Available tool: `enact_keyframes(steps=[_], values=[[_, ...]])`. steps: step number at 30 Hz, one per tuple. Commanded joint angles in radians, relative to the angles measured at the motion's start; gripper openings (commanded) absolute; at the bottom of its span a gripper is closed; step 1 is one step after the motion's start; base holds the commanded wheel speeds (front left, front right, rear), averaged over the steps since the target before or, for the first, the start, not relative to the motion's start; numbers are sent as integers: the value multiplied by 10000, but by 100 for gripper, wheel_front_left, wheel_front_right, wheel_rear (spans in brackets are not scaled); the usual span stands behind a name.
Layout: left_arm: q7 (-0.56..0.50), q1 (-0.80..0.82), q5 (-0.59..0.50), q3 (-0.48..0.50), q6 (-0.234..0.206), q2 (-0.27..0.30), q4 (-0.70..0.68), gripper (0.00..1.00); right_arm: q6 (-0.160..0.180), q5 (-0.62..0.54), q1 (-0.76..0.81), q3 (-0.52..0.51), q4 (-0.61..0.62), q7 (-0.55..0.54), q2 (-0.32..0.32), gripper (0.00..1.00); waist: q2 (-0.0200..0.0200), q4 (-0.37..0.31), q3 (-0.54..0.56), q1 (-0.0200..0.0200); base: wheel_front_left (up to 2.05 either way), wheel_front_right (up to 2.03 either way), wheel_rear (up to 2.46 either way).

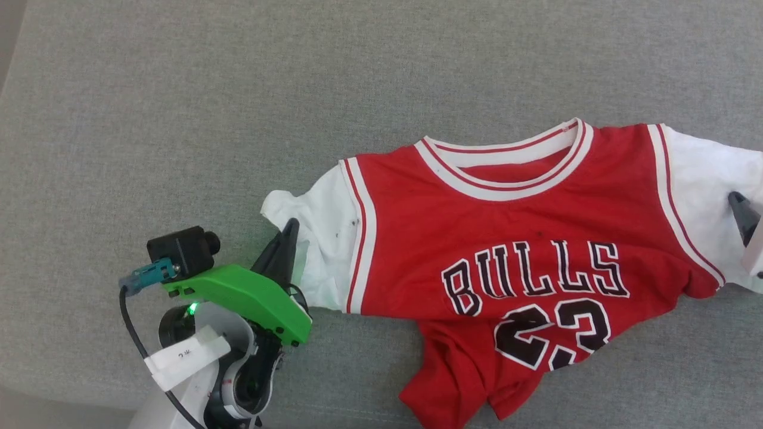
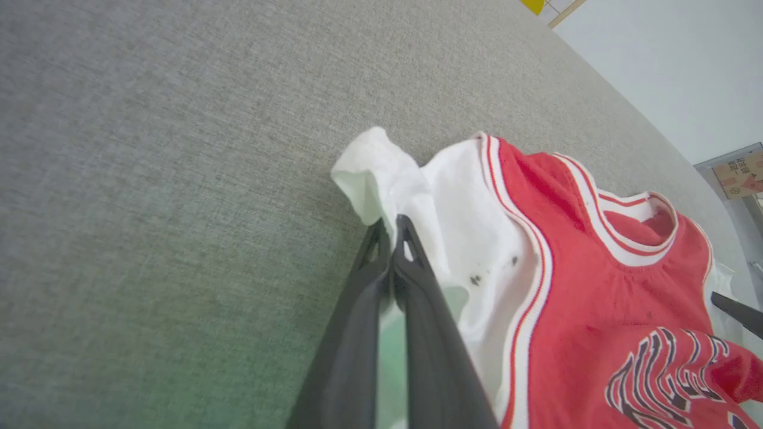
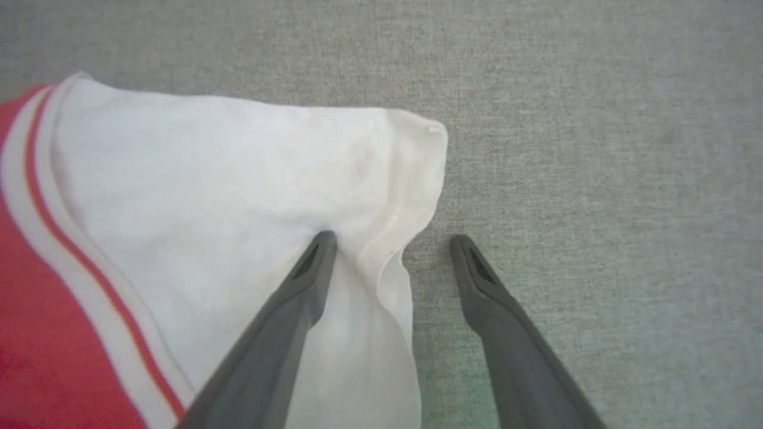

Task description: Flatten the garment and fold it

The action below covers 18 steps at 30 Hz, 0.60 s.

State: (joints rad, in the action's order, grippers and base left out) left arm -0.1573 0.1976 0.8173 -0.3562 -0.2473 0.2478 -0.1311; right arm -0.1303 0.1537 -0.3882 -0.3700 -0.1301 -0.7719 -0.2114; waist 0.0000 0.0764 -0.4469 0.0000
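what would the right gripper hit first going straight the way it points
The garment: its white sleeve edge lies between the open fingers of the right gripper, one finger apparently touching it. The other finger would meet the grey surface; depth is unclear.

**Mia:** What gets cut off when you look down from the head?

**Tom:** The jersey [image 1: 506,238] runs off the bottom edge, so its hem is gone. A fold hides part of the 23 [image 1: 554,333]. The sleeve on the right [image 1: 709,196] runs off the side.

**Mia:** And the right hand [image 3: 393,241]?

**Tom:** One dark finger [image 1: 742,214] pokes in at that side. The rest is cut off.

**Mia:** What are the dark specks [image 2: 477,279] on the other sleeve [image 2: 459,238]?

**Tom:** Too small to tell. The left hand [image 2: 390,225] covers the cloth at its closed tips.
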Motion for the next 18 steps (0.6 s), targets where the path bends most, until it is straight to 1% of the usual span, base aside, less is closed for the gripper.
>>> enact_keyframes(steps=[1, 2, 3, 4, 6, 9, 13, 18], values=[[-29, 215, -8, 44, 16, -7, -12, 0, -4, 87, 98, 82, -542, -454, 284, 89, 0, 10, -53, 0, 0, 0, 0], [-38, 227, 16, 53, 16, -11, -8, 0, -4, 106, 84, 76, -635, -681, 295, 41, 0, 9, -58, 0, 0, 0, 0], [-44, 235, 32, 59, 17, -12, -3, 0, -4, 119, 51, -10, -665, -771, 320, 22, 0, 4, -58, 0, 0, 0, 0], [-51, 246, 54, 66, 20, -16, 12, 0, -4, 69, 6, -172, -689, -804, 340, 0, 0, -2, -47, 0, 0, 0, 0], [-54, 253, 91, 85, 21, -24, 71, 0, -4, -76, -31, -338, -697, -733, 347, 0, 0, -27, 29, 0, 0, 0, 0], [-47, 230, 168, 149, 31, -10, 193, 0, -4, -174, -121, -537, -663, -345, 463, 0, 0, -98, 223, 0, 0, 0, 0], [163, 318, 85, 267, 142, 118, 375, 0, -4, -173, -290, -536, -499, 769, 578, 0, 0, -223, 653, 0, 0, 0, 0], [549, 857, -261, 325, 327, 262, 619, 0, -4, 47, -558, 5, -337, 2302, 680, 0, 0, -382, 1427, 0, 0, 0, 0]])
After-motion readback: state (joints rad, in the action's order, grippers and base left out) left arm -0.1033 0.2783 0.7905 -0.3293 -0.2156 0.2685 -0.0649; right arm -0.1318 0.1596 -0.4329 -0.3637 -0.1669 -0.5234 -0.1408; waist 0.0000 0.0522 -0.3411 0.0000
